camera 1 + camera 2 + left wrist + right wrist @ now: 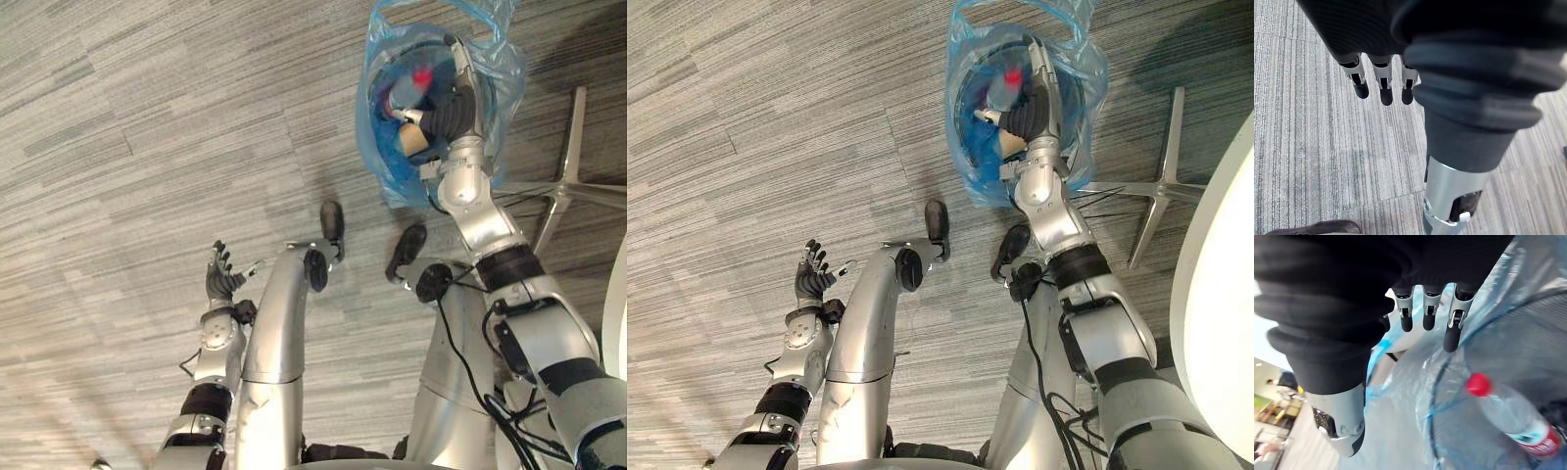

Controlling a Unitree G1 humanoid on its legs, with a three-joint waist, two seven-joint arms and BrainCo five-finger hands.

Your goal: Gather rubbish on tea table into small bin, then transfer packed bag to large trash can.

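Observation:
A small dark mesh bin (pixel 1528 342) lined with a blue plastic bag (pixel 495 69) stands on the carpet ahead of me. Inside lie a clear bottle (pixel 1513 416) with a red cap (pixel 422 75) and a beige item (pixel 413 140). My right hand (pixel 453 110) reaches over the bin's mouth, its fingers (pixel 1452 333) straight above the bag's rim and curled round nothing. My left hand (pixel 221 274) hangs low at my left side above bare carpet, fingers (pixel 1381 90) spread and empty.
A silver star-shaped chair base (pixel 568 181) lies on the floor just right of the bin. The curved edge of a white table (pixel 1215 294) stands at the far right. Grey striped carpet (pixel 147 147) stretches to the left.

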